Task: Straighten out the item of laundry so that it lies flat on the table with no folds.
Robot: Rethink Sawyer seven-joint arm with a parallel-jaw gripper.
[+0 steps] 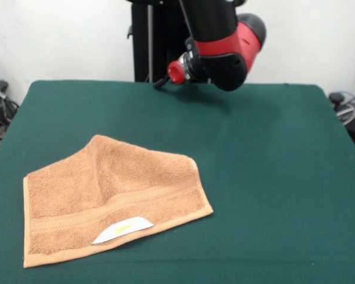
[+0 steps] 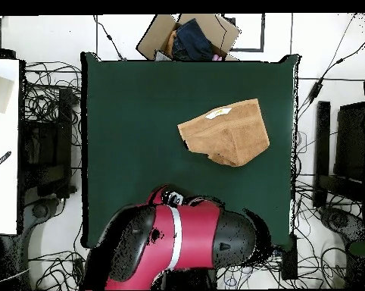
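Orange-tan terry, the item of laundry (image 1: 109, 198) lies toward one front corner of the table (image 1: 272, 177) in the front view — its far side doubled over into a slanting peak, the white label (image 1: 123, 230) showing near the banded edge. The arm (image 1: 225, 44) hangs well back; whether its gripper is open or closed, I cannot tell.

From overhead, the towel (image 2: 225, 132) reads as an irregular wedge, not a rectangle — unfolding appears wholly undone.
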